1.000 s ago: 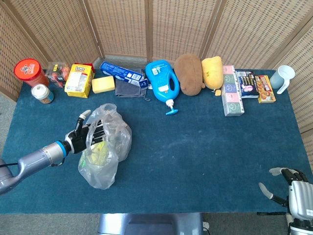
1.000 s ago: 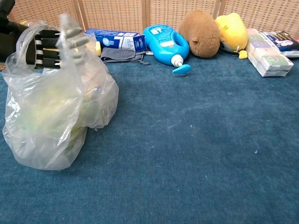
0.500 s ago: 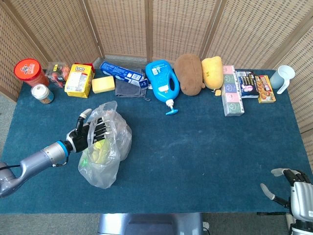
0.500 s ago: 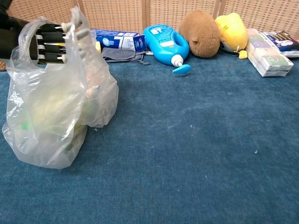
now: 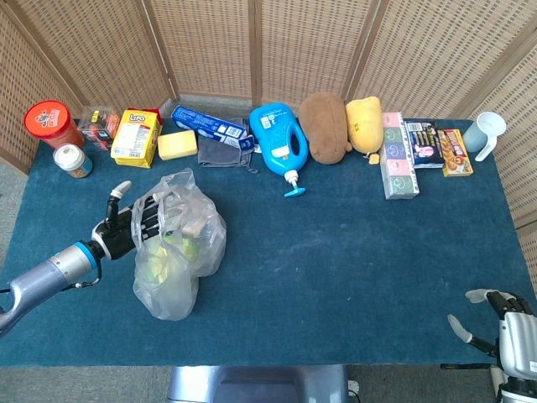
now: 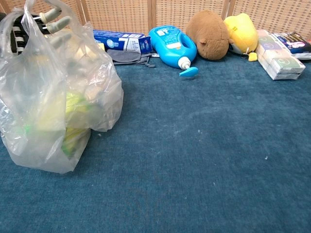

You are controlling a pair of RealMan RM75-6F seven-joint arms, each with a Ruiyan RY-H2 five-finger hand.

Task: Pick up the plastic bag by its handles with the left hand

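Observation:
A clear plastic bag (image 5: 174, 256) with yellow-green contents stands at the left of the blue table (image 5: 352, 252). My left hand (image 5: 127, 227) reaches into its top from the left, with the handles looped over the fingers and the thumb sticking up. In the chest view the fingers (image 6: 54, 20) show through the stretched handles at the top left, and the bag (image 6: 53, 107) hangs taut with its bottom still touching the cloth. My right hand (image 5: 502, 319) sits off the table's near right corner, fingers apart, holding nothing.
Along the back edge stand a red-lidded jar (image 5: 50, 122), a yellow box (image 5: 137, 137), a blue detergent bottle (image 5: 278, 143), a brown plush (image 5: 325, 124), a yellow plush (image 5: 364, 122), boxes (image 5: 399, 159) and a cup (image 5: 487, 132).
My left hand has moved up and to the left with the handles on its fingers. The bag has been drawn taller and tauter and shifted slightly left. The right hand stayed put.

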